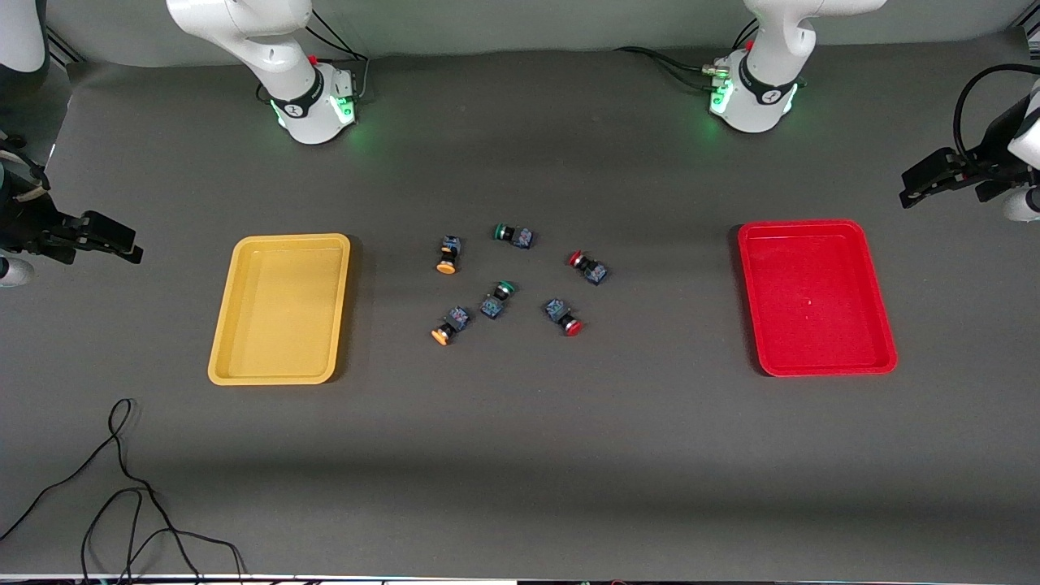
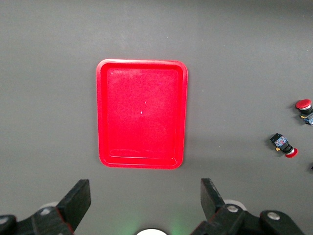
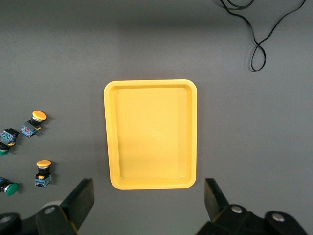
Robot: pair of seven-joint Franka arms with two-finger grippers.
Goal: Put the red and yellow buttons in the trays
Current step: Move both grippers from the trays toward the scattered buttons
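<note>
Two yellow-capped buttons (image 1: pixel 447 254) (image 1: pixel 448 325) and two red-capped buttons (image 1: pixel 587 266) (image 1: pixel 564 316) lie loose at the table's middle. The yellow tray (image 1: pixel 280 309) lies toward the right arm's end and holds nothing. The red tray (image 1: pixel 816 296) lies toward the left arm's end and holds nothing. My left gripper (image 1: pixel 922 185) is open and empty, high over the table's end by the red tray (image 2: pixel 142 112). My right gripper (image 1: pixel 114 240) is open and empty, high over the table's end by the yellow tray (image 3: pixel 150 134). Each wrist view shows its gripper's fingers (image 2: pixel 78 200) (image 3: pixel 80 198) spread wide.
Two green-capped buttons (image 1: pixel 513 236) (image 1: pixel 496 298) lie among the others. A black cable (image 1: pixel 122 487) loops on the table nearer the front camera than the yellow tray. The arm bases (image 1: pixel 313 106) (image 1: pixel 751 97) stand at the table's top edge.
</note>
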